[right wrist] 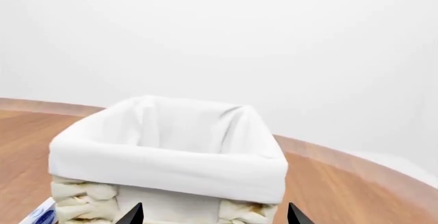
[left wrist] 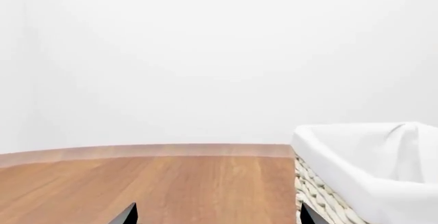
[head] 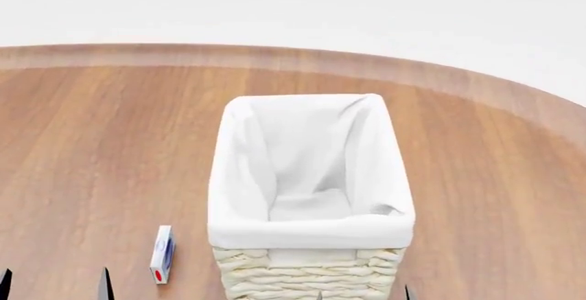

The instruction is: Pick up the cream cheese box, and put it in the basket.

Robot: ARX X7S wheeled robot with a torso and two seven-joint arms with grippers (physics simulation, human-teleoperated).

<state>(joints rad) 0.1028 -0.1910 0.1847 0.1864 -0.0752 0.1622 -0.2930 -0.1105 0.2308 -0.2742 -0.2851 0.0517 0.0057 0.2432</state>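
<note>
The cream cheese box (head: 162, 254) stands on its thin edge on the wooden table, just left of the basket (head: 307, 228). A corner of the box also shows in the right wrist view (right wrist: 38, 217). The basket is cream wicker with a white cloth liner, and nothing shows inside it. My left gripper (head: 55, 290) is open and empty, near the front edge and left of the box. In the left wrist view its fingertips (left wrist: 127, 215) frame bare table, with the basket (left wrist: 370, 167) to one side. My right gripper (head: 364, 296) is open and empty, close in front of the basket (right wrist: 171, 147).
The round wooden table (head: 110, 142) curves away at the back and right, with a plain white floor and wall beyond. Nothing else stands on it in these views.
</note>
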